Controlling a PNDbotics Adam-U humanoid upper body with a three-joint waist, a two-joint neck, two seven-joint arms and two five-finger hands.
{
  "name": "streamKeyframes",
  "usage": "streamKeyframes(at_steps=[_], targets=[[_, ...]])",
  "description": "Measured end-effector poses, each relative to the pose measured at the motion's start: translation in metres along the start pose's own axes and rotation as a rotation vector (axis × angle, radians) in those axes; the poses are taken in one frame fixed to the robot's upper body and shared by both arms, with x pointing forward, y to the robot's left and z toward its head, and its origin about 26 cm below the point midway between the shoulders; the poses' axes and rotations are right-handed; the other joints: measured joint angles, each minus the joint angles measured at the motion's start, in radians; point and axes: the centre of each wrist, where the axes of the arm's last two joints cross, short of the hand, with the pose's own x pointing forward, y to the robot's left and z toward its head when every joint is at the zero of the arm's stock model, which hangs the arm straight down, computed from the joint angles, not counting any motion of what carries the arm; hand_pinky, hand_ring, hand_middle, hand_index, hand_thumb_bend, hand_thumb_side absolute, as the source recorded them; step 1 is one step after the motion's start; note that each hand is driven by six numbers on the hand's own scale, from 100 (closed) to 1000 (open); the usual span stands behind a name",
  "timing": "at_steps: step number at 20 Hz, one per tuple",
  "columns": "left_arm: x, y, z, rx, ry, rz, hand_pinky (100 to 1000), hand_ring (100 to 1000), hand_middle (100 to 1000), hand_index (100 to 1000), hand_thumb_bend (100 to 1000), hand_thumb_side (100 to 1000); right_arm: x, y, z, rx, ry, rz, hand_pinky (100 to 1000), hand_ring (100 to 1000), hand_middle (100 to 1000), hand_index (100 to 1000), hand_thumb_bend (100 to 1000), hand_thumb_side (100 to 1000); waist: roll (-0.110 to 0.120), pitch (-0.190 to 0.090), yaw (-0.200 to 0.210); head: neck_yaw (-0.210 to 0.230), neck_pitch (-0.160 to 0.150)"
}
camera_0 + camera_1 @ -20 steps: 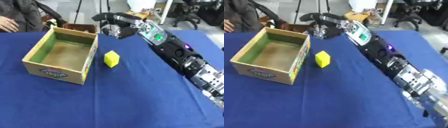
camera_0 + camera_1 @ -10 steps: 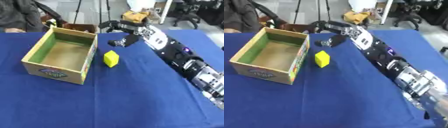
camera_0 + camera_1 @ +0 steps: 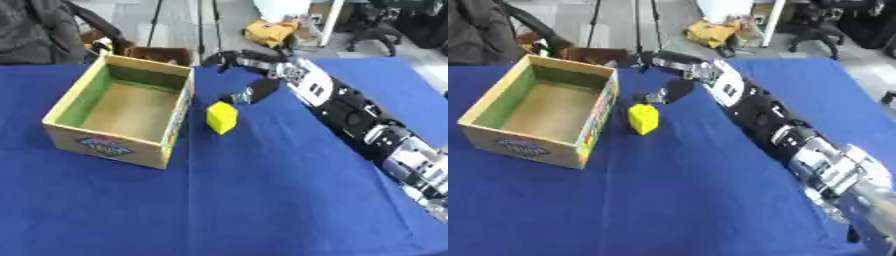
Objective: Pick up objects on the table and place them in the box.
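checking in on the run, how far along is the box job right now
Nothing looks done: the cardboard box shows a bare floor inside. In hand: the right hand reaches out over the blue table, fingers spread above and behind the yellow block, holding nothing. Left to do: grasp the block, which sits on the cloth beside the box's right wall, and put it inside. The left hand is not in view.

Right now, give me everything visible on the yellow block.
The yellow block is a small, plain, solid-coloured cube-like piece, possibly foam or plastic. It stands on the blue tablecloth, just to the right of the open cardboard box, outside it and apart from its wall. The right robot hand hovers just behind it, fingers spread, thumb tip close to its top corner; contact cannot be confirmed. Nothing else touches it.
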Motion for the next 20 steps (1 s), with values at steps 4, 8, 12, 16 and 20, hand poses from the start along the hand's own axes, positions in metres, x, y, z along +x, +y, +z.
streamKeyframes(at_steps=[4, 8, 12, 16, 20], targets=[[0.0, 0.0, 0.0, 0.0, -0.001, 0.0, 538, 613, 577, 682, 357, 992, 0.001, 0.006, -0.003, 0.017, 0.011, 0.032, 848, 990, 922, 947, 320, 570, 0.005, 0.003, -0.003, -0.001, -0.007], [0.001, 0.0, 0.0, -0.002, -0.004, 0.0, 537, 612, 575, 681, 358, 993, 0.0, 0.013, -0.003, 0.034, 0.029, 0.06, 843, 995, 919, 947, 311, 570, 0.007, 0.009, -0.003, -0.001, -0.008], [0.001, -0.002, 0.0, -0.003, -0.01, 0.006, 536, 611, 574, 681, 358, 993, -0.001, 0.021, -0.003, 0.051, 0.044, 0.089, 843, 998, 918, 947, 312, 571, 0.008, 0.016, -0.003, -0.001, -0.008], [0.001, -0.002, 0.0, -0.003, -0.011, 0.006, 535, 611, 574, 681, 359, 994, 0.0, 0.026, -0.006, 0.068, 0.047, 0.123, 843, 997, 916, 947, 308, 565, 0.01, 0.02, -0.005, -0.001, -0.008], [0.001, -0.002, 0.0, -0.003, -0.011, 0.006, 535, 610, 573, 680, 360, 994, 0.001, 0.031, -0.009, 0.088, 0.044, 0.159, 841, 992, 914, 947, 309, 556, 0.01, 0.022, -0.009, 0.0, -0.008]])
